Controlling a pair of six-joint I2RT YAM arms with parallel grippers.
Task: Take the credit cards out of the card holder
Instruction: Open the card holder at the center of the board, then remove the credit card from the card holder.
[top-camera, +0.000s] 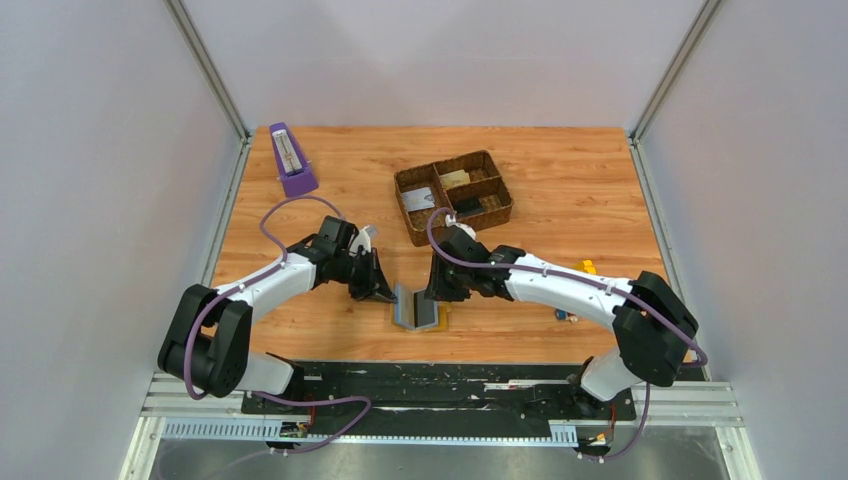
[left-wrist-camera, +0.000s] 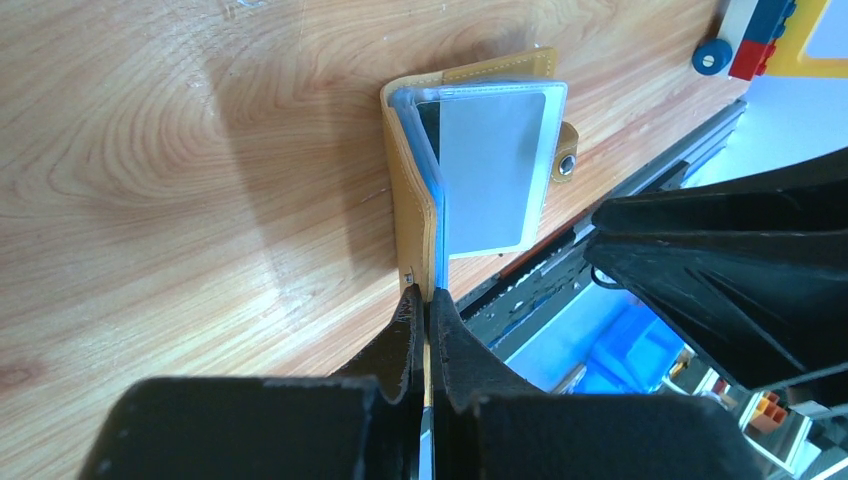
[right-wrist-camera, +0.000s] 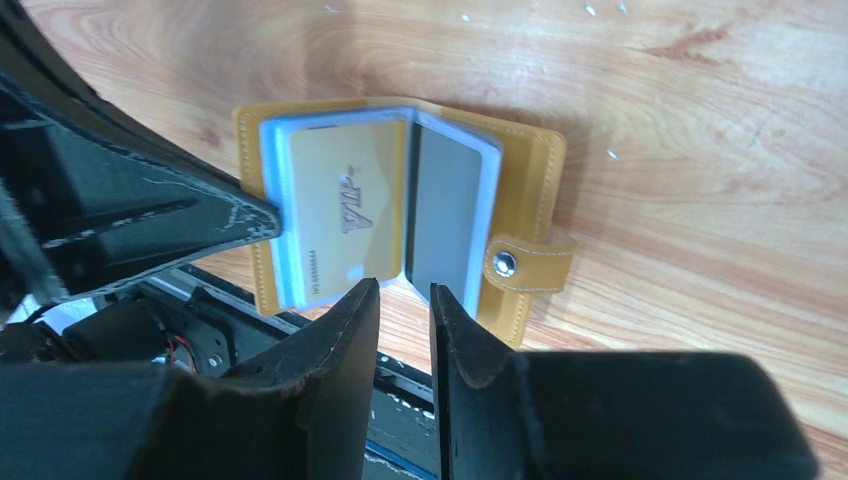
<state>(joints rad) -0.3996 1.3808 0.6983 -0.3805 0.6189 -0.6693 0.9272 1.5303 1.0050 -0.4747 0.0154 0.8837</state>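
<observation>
so the mustard-yellow folding card holder (right-wrist-camera: 400, 200) sits open on the wooden desk (right-wrist-camera: 700, 100) just ahead of the slightly parted right claw (right-wrist-camera: 405, 300), spine pointing away, left claw (left-wrist-camera: 422, 310) pinched shut on its cover

Both arms reach inward toward each other, wrists angled down. The left gripper (left-wrist-camera: 425, 296) is pinched shut; the right gripper (right-wrist-camera: 405, 290) stands slightly apart.

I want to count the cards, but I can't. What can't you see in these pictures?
- Right wrist view: the gold card has small print too blurred to read.
- Wrist views: the card holder has front pockets that hide any cards behind them.
- Top view: things in the woven tray are too small to tell.
</observation>
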